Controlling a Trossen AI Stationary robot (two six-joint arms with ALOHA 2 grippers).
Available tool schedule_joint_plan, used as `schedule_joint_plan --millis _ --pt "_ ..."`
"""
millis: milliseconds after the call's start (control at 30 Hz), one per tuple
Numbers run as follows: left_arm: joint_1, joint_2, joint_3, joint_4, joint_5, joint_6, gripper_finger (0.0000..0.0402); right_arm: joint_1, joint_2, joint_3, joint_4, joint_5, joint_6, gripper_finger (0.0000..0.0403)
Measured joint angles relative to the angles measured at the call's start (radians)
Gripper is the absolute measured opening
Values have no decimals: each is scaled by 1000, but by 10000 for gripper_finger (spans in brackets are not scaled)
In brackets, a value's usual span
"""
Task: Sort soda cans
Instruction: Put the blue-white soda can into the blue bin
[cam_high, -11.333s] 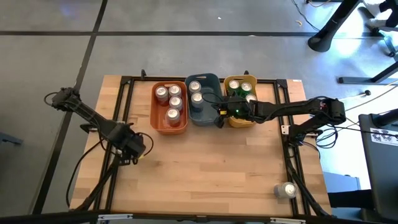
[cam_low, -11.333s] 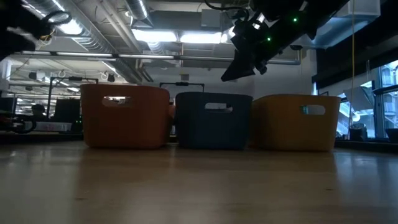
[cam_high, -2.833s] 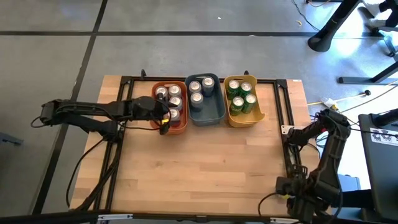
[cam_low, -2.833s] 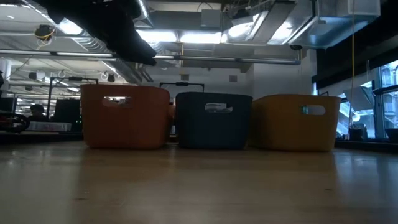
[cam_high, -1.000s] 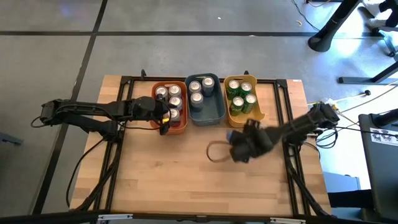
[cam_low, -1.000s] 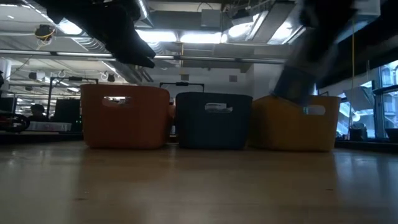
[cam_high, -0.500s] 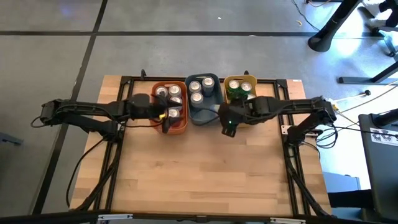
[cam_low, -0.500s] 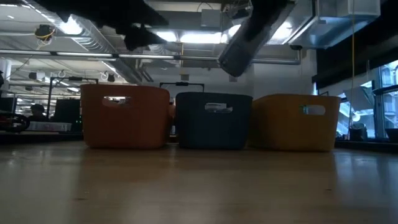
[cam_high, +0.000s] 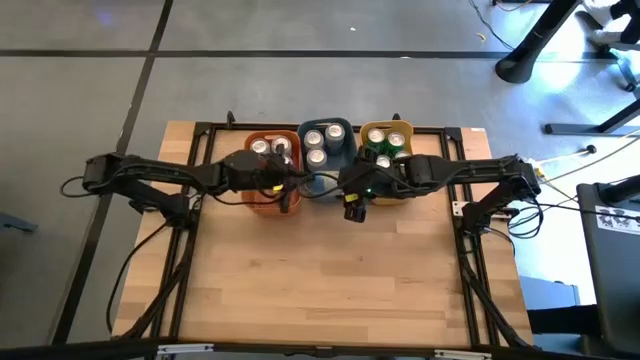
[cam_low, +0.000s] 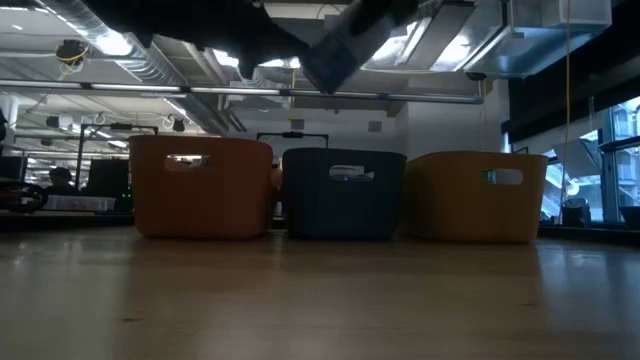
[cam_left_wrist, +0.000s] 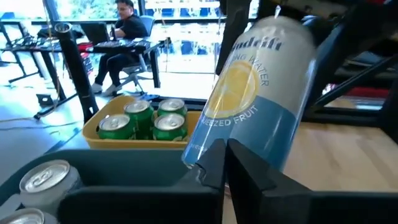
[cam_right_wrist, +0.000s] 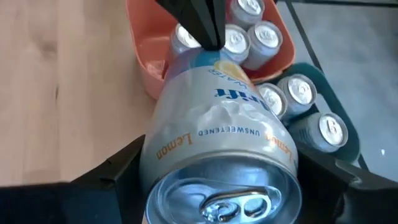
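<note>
Open-plan robotics lab or office, wooden bench (cam_high: 330, 280) on grey concrete floor (cam_high: 300, 80), exposed ceiling ducts (cam_low: 150, 60) and strip lights above it, desks (cam_left_wrist: 37, 46) and a seated person (cam_left_wrist: 127, 28) by windows beyond the bench

Overhead looking straight down, low camera level across table (cam_low: 320, 300), wrist cameras close (all share the bins (cam_high: 330, 175))

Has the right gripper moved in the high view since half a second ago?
Yes. The right gripper, shut on a lemon soda can, has shifted slightly toward the table's front, staying at the front where the blue and yellow bins meet.
</note>
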Motion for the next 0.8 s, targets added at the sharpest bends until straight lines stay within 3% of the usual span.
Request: schedule_joint_plan --millis 333,800 --pt "4 133 -2 106 -19 -11 12 -60 15 0 -30 -13 -19 283" --pt "35 141 -2 101 -27 5 2 -125 29 3 -2 -36 -80 283"
